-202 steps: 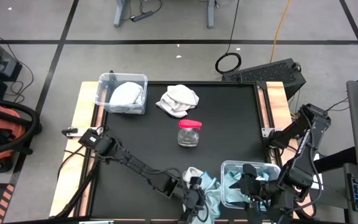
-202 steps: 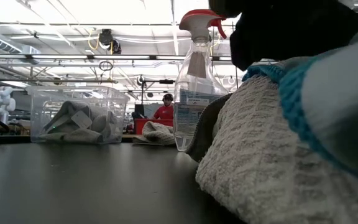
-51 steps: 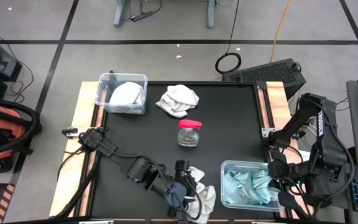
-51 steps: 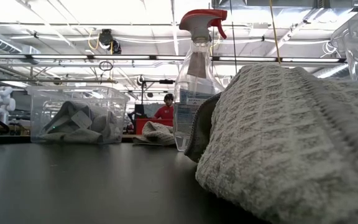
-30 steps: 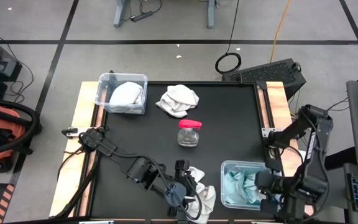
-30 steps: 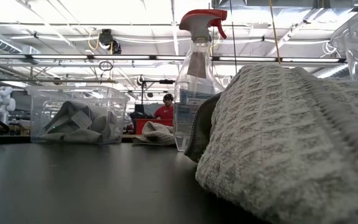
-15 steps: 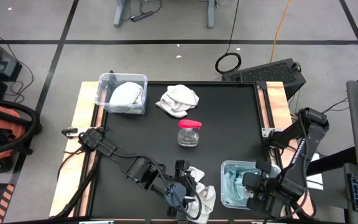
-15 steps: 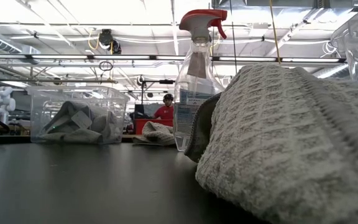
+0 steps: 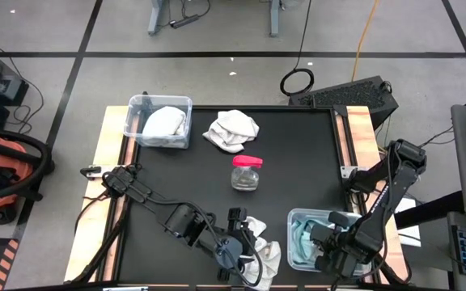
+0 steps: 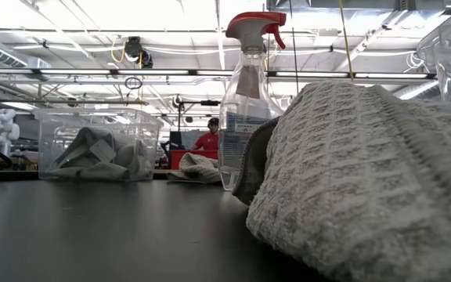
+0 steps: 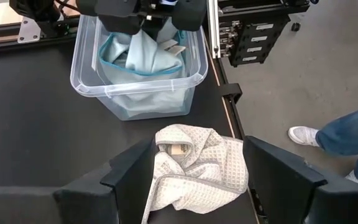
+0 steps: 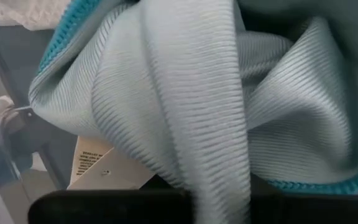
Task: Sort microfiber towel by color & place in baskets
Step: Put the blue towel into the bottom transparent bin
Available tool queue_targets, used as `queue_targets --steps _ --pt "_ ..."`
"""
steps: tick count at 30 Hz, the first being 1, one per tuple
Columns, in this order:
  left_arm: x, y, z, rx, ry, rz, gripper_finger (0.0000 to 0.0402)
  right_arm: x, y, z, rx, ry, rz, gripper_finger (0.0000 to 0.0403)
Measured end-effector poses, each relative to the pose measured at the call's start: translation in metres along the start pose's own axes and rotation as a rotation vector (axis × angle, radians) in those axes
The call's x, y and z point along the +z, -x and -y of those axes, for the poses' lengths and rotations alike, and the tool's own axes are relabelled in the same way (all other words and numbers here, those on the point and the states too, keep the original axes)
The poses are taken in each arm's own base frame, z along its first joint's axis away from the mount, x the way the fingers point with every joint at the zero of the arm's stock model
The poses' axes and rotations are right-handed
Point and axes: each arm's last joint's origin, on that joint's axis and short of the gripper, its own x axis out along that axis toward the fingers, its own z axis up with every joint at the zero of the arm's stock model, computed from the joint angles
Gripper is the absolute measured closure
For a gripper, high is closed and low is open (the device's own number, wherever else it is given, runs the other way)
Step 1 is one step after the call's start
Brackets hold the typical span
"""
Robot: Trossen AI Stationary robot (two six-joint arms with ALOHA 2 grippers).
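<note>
Grey-white waffle-weave microfiber towel (image 11: 194,165) lies at the table's near edge, seen between my left gripper (image 11: 204,186)'s part-open, empty fingers. My right gripper (image 9: 324,249) sits in the clear plastic basket (image 9: 292,242) among light blue towels (image 11: 145,53); its fingers are almost closed.

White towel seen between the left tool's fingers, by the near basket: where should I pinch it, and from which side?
Judging by its pose, pinch the raised fold at the tagged top of the white towel, coming straight down. It lies crumpled on the table, so the edges sit flat while that hump stands proud. The left tool is open high above it already; the basket of blue towels stands apart, leaving room to close.
</note>
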Motion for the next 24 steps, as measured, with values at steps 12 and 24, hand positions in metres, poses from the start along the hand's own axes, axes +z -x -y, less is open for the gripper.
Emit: queue_targets --steps 12,24 --pt "0.0 0.0 0.0 0.0 -0.002 -0.001 0.0151 0.004 0.014 -0.006 0.052 0.018 0.009 0.0289" --pt "-0.002 0.0 -0.001 0.006 -0.007 -0.022 0.0151 0.016 0.065 -0.014 0.071 0.065 0.017 0.0176"
